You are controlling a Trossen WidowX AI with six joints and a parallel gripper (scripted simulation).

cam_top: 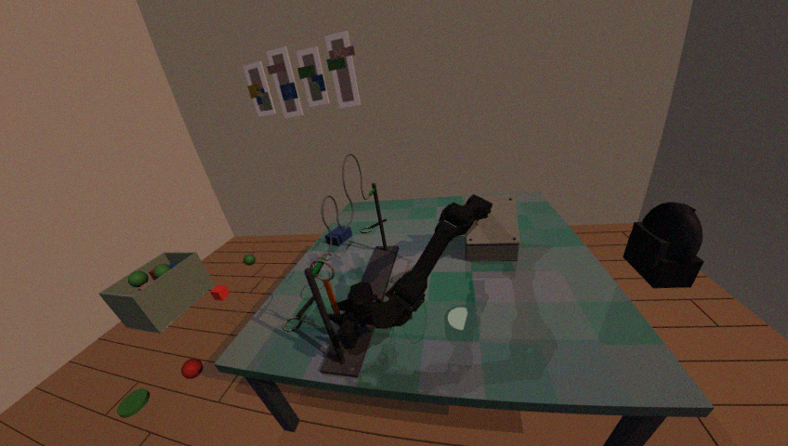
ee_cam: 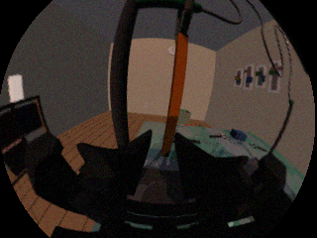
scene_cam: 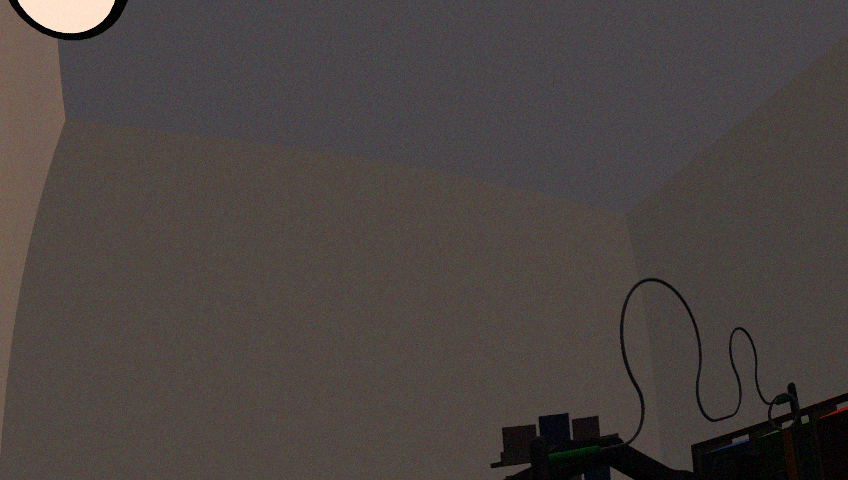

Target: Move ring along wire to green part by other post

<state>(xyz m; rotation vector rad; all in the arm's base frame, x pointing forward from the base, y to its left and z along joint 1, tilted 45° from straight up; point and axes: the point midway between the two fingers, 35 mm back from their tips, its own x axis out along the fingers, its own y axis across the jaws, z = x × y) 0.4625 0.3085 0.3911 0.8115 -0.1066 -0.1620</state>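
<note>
The ring hangs around the green wire part beside the near post. Its orange handle points down, slightly tilted in the wrist view. My gripper is partly open at the handle's lower end. In the wrist view that end shows between the two fingertips, with a gap visible on the left; contact cannot be made out. The grey wire loops up and down to the other green part at the far post.
The posts stand on a dark base bar. A grey box stands behind the arm and a blue block lies beyond the wire. Dark tools with loops, one at the front and one farther back, are near the posts.
</note>
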